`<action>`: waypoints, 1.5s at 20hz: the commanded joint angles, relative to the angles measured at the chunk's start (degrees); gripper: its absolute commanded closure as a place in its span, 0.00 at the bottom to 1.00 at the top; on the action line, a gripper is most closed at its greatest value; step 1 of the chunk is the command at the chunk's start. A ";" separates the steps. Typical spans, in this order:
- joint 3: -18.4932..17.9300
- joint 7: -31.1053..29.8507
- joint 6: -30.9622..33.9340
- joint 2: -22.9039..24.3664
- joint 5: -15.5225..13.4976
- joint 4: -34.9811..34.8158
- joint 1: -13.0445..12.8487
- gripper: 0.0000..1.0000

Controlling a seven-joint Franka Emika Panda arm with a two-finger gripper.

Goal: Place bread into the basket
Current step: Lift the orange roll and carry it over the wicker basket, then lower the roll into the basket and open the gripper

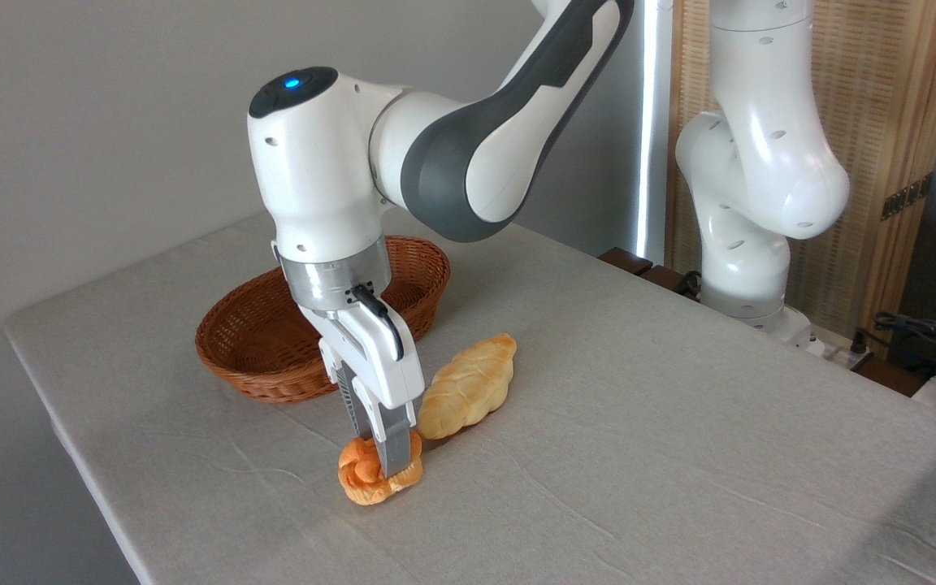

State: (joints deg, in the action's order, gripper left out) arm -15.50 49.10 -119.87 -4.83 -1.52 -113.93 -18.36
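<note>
The bread (370,474), a small orange bun with a knotted top, lies on the table (679,455) at lower centre of the frame, near the table's front-left edge. The hand (383,455) stands vertically over it, fingers down on either side of the bun and pressed against its knots; the bun sits on the cloth, clamped between them.

Just right of the hand, and just beside the bun though contact cannot be told, lies a longer pale golden braided loaf (468,386), angled toward the upper right. Behind and left, the basket (273,357) sits close to the hand: oval, brown woven wicker, low sides, partly hidden by the arm's wrist.

Open room: the table's right half and front-right area carry nothing. The left edge runs close past the basket and bun.

Table surface is a pale grey cloth, lightly creased. The arm's base stands at the far right edge.
</note>
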 commanded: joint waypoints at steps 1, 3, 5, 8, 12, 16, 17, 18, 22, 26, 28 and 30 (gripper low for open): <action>-0.14 0.12 1.84 3.06 0.29 0.37 -0.18 0.50; -0.06 -0.06 1.84 4.73 -0.76 0.37 -0.18 0.49; 0.03 -0.32 1.84 6.49 -3.13 0.55 -0.27 0.49; 2.75 -2.68 1.84 7.99 -5.07 1.51 -0.27 0.49; 8.81 -10.95 1.84 7.99 -5.86 2.39 -0.27 0.47; 14.78 -15.16 1.05 7.38 -10.17 2.92 -0.27 0.44; 16.10 -16.65 0.79 6.59 -10.26 3.01 -0.27 0.36; 17.60 -18.15 0.17 5.63 -10.08 3.10 -0.27 0.14; 20.76 -22.55 -2.55 1.76 -9.82 3.18 -0.27 0.00; 21.74 -23.70 -3.61 -0.97 -9.47 4.33 -0.27 0.00; 22.18 -23.70 -3.79 -1.06 -9.38 4.50 -0.27 0.00; 22.44 -23.79 -3.70 -1.15 -9.11 4.42 -0.27 0.00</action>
State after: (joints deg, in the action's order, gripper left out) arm 6.29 26.11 -123.32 -5.68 -10.61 -110.47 -18.84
